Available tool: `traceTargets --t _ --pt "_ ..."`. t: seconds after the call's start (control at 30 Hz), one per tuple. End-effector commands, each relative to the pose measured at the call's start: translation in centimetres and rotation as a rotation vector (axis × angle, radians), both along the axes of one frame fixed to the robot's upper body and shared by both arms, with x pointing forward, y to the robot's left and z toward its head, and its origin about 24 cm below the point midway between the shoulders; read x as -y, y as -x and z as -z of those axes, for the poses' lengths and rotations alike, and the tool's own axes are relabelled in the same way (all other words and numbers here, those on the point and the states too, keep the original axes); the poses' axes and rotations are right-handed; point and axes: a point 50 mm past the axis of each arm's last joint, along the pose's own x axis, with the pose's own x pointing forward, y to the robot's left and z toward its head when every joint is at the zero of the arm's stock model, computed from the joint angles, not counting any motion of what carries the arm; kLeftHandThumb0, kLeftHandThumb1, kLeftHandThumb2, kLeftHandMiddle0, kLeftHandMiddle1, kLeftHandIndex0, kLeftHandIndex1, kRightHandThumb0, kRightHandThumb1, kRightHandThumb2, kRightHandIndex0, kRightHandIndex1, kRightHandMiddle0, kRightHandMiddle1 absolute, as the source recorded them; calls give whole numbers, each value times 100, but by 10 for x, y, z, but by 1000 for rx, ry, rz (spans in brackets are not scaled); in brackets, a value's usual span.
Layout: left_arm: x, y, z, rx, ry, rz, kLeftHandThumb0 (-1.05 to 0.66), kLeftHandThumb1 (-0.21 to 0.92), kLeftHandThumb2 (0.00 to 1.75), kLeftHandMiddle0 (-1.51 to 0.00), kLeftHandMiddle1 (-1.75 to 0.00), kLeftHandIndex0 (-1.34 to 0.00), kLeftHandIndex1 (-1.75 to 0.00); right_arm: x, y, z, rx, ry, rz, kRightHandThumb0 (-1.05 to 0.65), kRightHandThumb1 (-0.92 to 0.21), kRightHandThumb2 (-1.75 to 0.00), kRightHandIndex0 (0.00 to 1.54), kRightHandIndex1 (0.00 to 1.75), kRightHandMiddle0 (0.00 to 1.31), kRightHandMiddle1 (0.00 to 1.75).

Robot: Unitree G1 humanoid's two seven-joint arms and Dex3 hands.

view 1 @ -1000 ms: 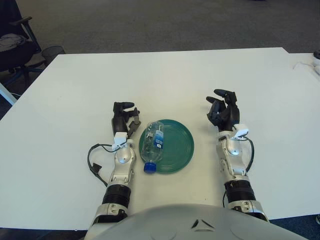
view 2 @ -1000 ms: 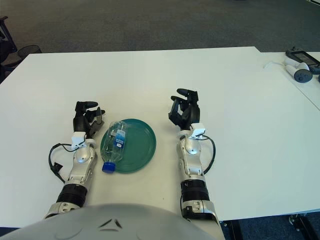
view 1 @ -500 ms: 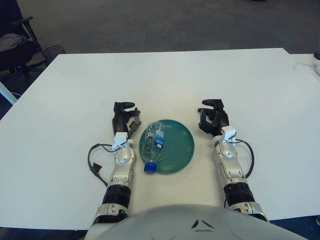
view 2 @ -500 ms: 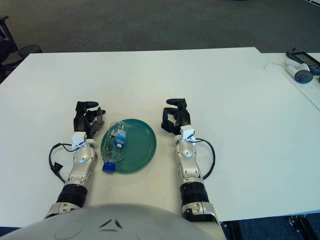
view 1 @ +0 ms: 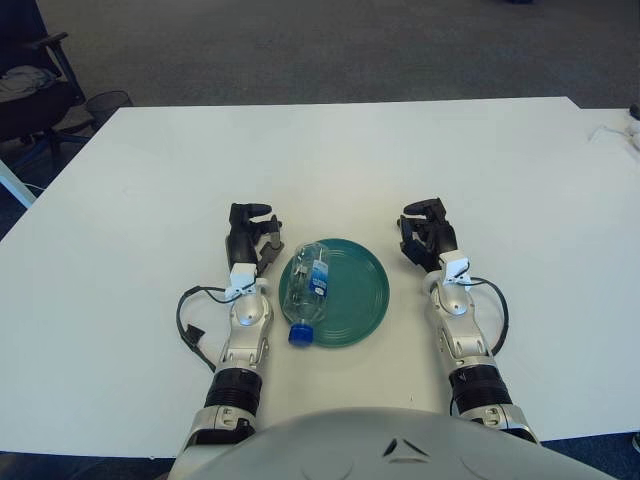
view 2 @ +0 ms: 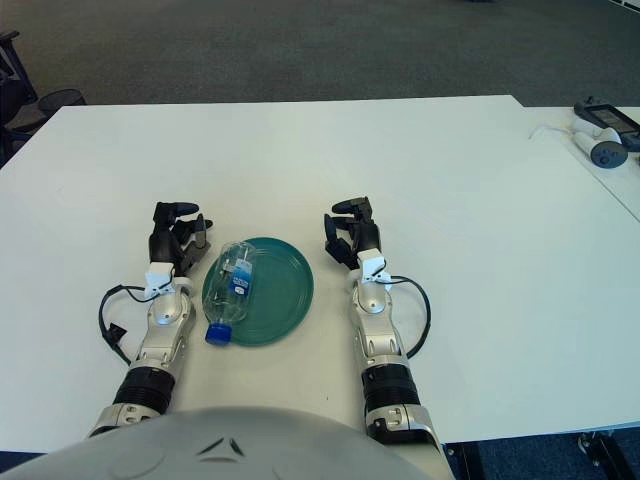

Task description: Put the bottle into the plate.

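Observation:
A clear plastic bottle with a blue cap lies on its side on the left part of the green plate, its cap end reaching over the plate's near-left rim. My left hand is just left of the plate, fingers relaxed and holding nothing, apart from the bottle. My right hand is just right of the plate, low over the table, fingers loosely spread and holding nothing.
The white table stretches wide on all sides. A black office chair and a small bin stand off the far left corner. A white device with a cable lies on a neighbouring table at the far right.
My right hand has come down and drawn in toward the plate's right edge, its fingers relaxing. The left hand, bottle and plate have stayed in place.

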Motion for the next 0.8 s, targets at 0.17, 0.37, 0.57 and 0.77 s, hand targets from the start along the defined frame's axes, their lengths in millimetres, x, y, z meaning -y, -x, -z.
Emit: traceTargets --t 0.17,0.37,0.57,0.77 --pt "-1 13 20 -118 2 10 -36 84 64 -61 -120 -24 -175 10 21 32 -179 3 35 -34 -92 -51 23 129 19 175" --pt "-1 10 17 -108 0 22 -36 84 63 -62 -120 -24 -175 11 23 30 -170 -10 59 -34 -92 -51 25 131 19 175" --pt "-1 8 15 -101 -11 33 -36 83 65 -62 -119 -25 -175 14 29 31 -165 -25 78 -18 -92 -49 29 142 16 175" --pt "-1 7 14 -101 -18 50 -36 81 68 -63 -118 -26 -175 16 36 33 -159 -27 83 -2 -92 -48 30 153 9 175"
